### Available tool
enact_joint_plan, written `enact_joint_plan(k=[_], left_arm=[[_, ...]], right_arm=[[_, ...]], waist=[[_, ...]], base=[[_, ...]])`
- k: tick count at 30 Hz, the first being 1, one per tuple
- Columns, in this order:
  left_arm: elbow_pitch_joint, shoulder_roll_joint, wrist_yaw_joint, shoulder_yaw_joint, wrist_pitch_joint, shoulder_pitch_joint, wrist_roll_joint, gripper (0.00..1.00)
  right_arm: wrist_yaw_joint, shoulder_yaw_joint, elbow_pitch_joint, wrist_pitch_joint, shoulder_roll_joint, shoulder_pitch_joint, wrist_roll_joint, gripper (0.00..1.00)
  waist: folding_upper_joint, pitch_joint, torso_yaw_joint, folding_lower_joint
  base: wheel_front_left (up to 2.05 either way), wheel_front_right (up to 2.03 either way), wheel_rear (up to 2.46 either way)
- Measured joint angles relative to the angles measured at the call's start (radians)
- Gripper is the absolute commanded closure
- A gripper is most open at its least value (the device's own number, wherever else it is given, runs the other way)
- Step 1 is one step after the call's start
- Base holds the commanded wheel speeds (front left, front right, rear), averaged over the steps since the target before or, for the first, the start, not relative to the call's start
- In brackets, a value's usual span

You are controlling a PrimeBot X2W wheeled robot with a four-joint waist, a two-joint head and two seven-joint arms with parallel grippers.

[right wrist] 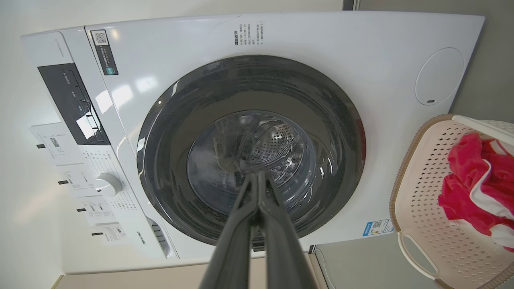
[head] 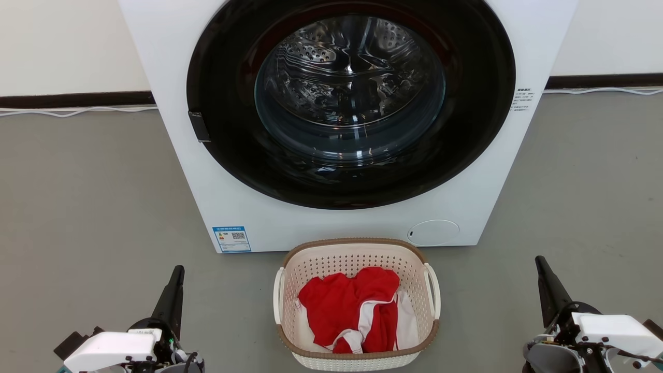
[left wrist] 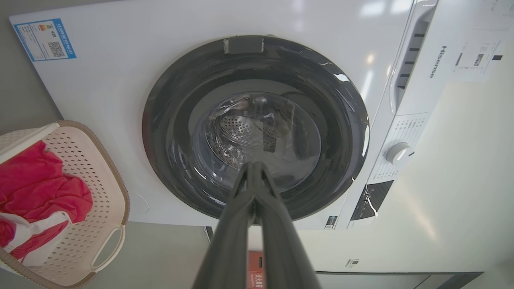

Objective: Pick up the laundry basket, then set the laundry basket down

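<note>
The head camera looks forward and down from above at the washer (head: 181, 171) front and the basket (head: 357, 243) on the near floor (head: 77, 207). Each wrist camera sits low and near, rolled sideways, aiming along its gripper at the door (left wrist: 168, 132). The left gripper (left wrist: 253, 167) points in from the left and the right gripper (right wrist: 257, 176) from the right. All three views share door and basket.

Cream perforated, brown-rimmed laundry basket (head: 352, 259); red-white cloth (head: 342, 305); white washer (head: 336, 225).

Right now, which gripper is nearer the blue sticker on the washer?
Left. In the head view the left gripper sits just below-left of the blue sticker; the right gripper is to the right of the laundry basket.
</note>
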Motion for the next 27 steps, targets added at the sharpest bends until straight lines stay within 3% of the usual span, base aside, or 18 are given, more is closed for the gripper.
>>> enact_joint_plan(k=[10,11,27], left_arm=[[0.0,0.0,0.0,0.0,0.0,0.0,0.0,1.0],[0.004,-0.001,0.001,0.0,-0.001,0.002,0.0,0.0],[0.046,-0.009,0.002,-0.042,-0.037,0.054,0.008,0.0]], right_arm=[[0.0,0.0,0.0,0.0,0.0,0.0,0.0,1.0],[0.0,0.001,0.004,0.0,0.001,0.003,0.0,0.0],[-0.001,0.007,0.024,-0.028,0.014,0.066,-0.018,0.0]], waist=[[0.0,0.0,0.0,0.0],[0.0,0.0,0.0,0.0],[0.0,-0.001,0.0,0.0002]], base=[[0.0,0.0,0.0],[0.0,0.0,0.0],[0.0,0.0,0.0]])
